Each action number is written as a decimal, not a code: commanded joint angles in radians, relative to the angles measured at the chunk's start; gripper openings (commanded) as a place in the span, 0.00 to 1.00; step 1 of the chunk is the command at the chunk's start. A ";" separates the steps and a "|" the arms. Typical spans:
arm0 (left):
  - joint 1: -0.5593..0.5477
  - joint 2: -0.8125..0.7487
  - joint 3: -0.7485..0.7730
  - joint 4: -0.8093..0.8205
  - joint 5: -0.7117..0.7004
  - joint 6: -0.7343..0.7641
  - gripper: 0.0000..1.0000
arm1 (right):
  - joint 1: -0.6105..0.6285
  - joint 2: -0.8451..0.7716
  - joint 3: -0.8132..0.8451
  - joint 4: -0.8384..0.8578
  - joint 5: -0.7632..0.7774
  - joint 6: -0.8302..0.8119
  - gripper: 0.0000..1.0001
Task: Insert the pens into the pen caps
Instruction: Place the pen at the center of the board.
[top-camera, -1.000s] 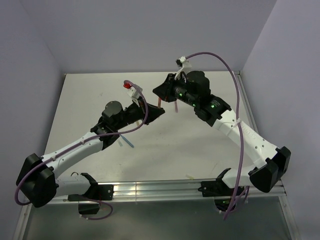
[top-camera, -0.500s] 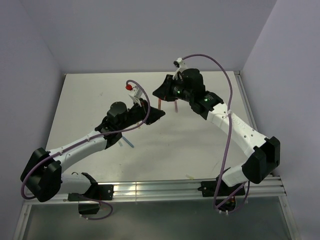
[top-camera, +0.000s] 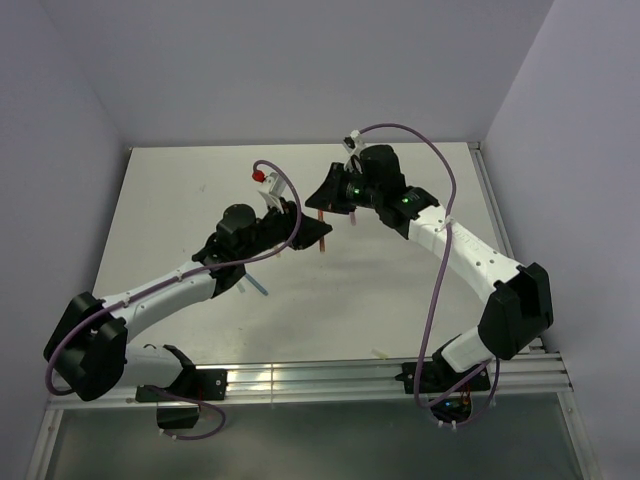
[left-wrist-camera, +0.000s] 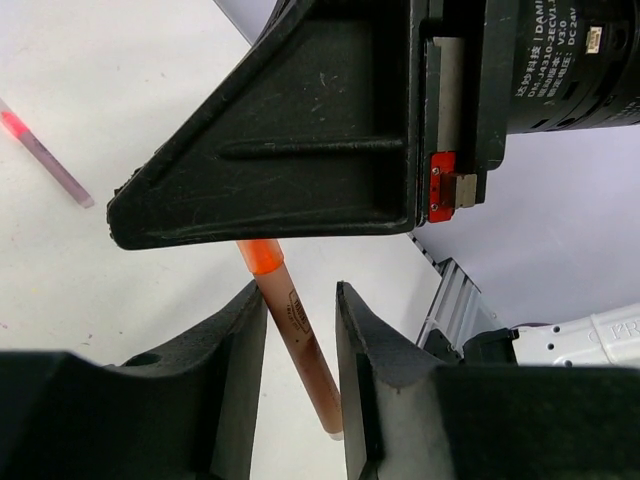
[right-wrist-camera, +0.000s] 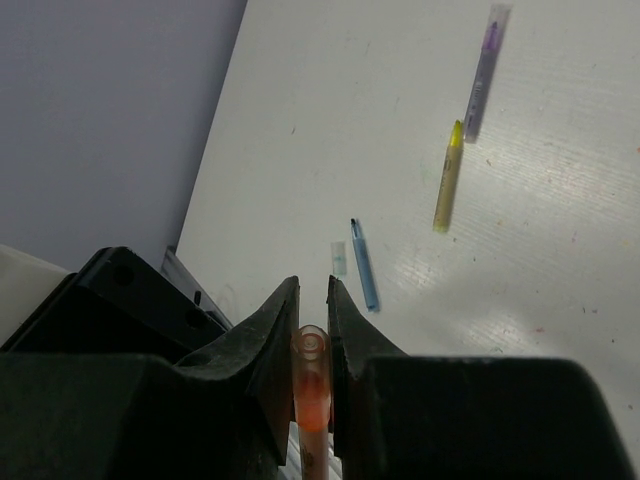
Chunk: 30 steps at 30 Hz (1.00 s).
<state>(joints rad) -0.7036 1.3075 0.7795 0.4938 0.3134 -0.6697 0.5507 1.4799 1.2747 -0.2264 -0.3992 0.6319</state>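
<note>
Black plastic left gripper (left-wrist-camera: 300, 300) and right gripper (right-wrist-camera: 312, 292) are seen tip to tip above the white table (top-camera: 170, 200). The thin brownish-orange pen barrel (left-wrist-camera: 305, 355) is flanked narrowly by the left fingers, contact not discernible; its short translucent orange cap (right-wrist-camera: 312, 390) is pinched by the right. Pushed off-axis, the cap could be levered loose or left half-seated. The pen's end is housed in it; the pale blue stub cap (right-wrist-camera: 338, 258) on the table appears empty

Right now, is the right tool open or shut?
Shut: in the right wrist view the right tool pinches the orange cap, with no gap showing on either side of it.
</note>
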 joint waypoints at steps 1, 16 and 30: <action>-0.005 0.001 0.021 0.141 0.036 -0.021 0.37 | -0.006 0.002 -0.011 0.001 -0.009 -0.003 0.00; -0.005 0.045 -0.022 0.186 0.113 -0.077 0.41 | -0.006 -0.021 0.005 0.010 0.065 0.000 0.00; -0.005 0.078 -0.063 0.244 0.156 -0.137 0.42 | -0.006 -0.043 0.025 0.018 0.115 -0.001 0.00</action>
<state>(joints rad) -0.6991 1.3785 0.7235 0.6498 0.4030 -0.7712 0.5446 1.4792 1.2694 -0.2478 -0.3256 0.6350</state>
